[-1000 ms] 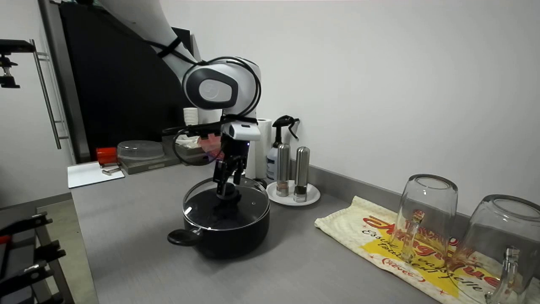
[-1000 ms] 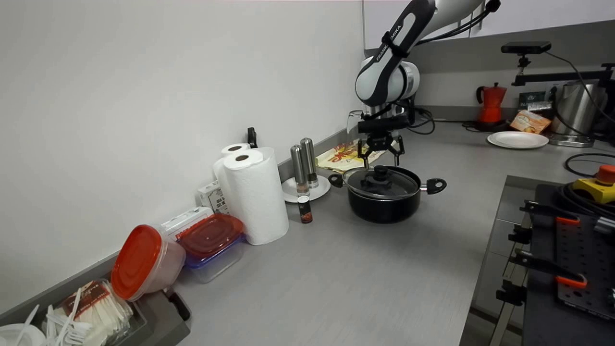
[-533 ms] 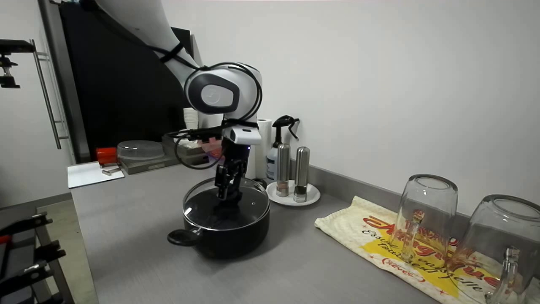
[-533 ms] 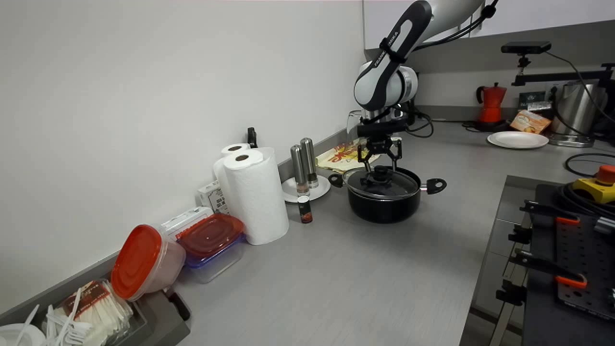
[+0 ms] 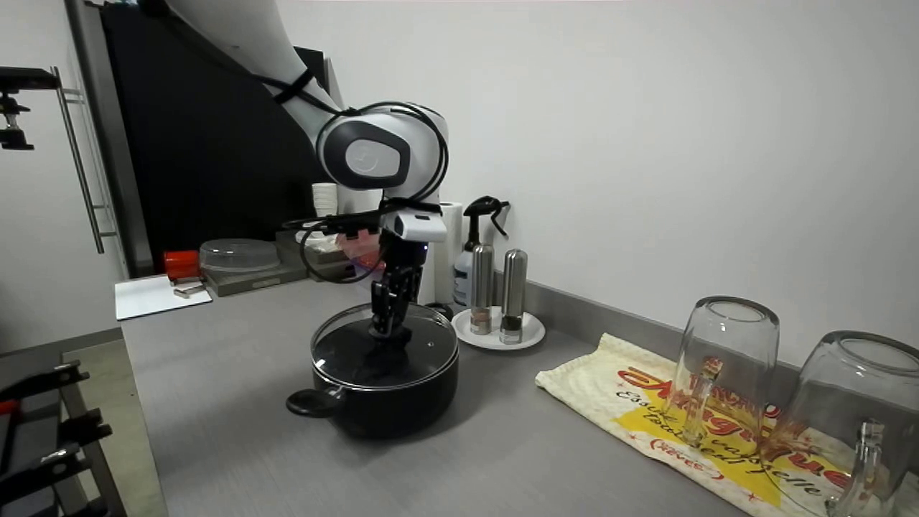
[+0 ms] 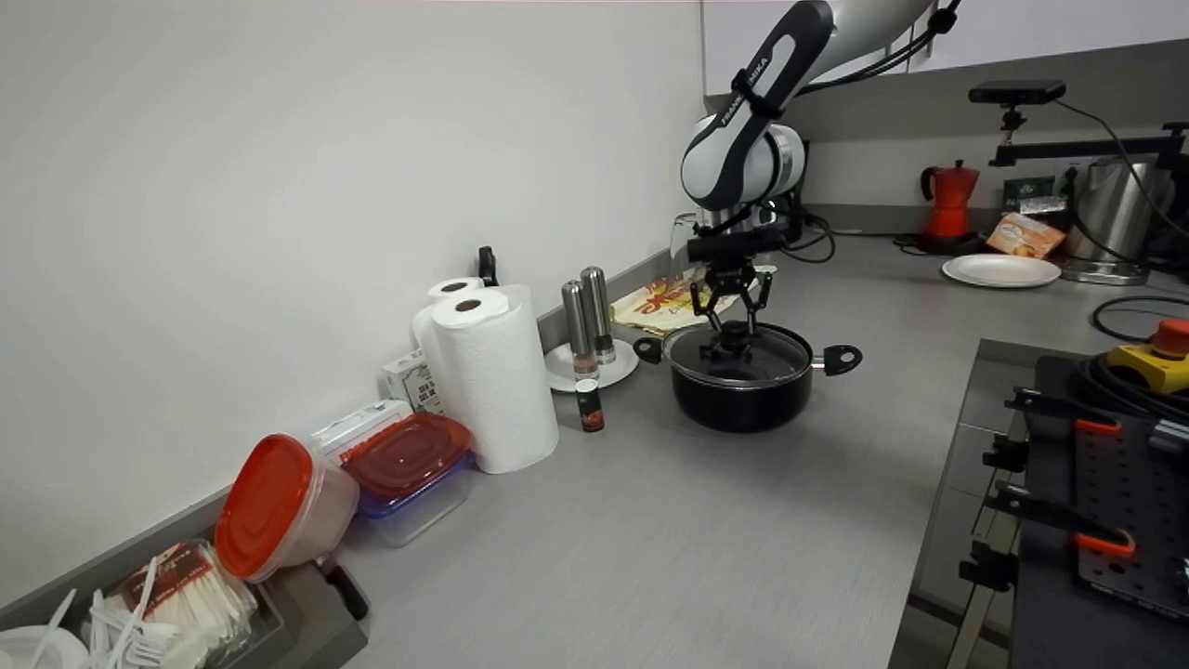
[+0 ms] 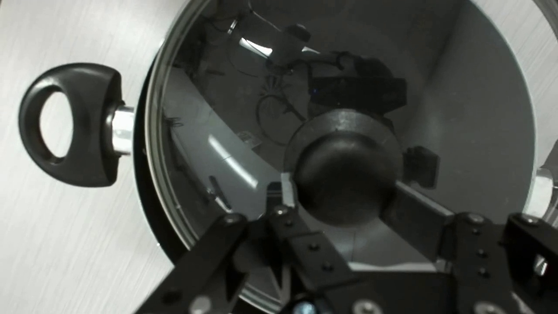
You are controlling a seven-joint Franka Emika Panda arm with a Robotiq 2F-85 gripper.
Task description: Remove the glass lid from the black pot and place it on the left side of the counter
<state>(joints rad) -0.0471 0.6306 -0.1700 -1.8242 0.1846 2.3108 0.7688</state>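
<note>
Claw, spread a second ago, now pinches the lid by its knob, right of centre in the wrist view. We see it on the pot; we judge the lift and move across the counter yet to come.

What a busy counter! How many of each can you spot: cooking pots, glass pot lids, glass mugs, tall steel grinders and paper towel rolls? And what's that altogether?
1 black cooking pot
1 glass pot lid
2 upturned glass mugs
2 tall steel grinders
2 paper towel rolls
Total: 8
</note>
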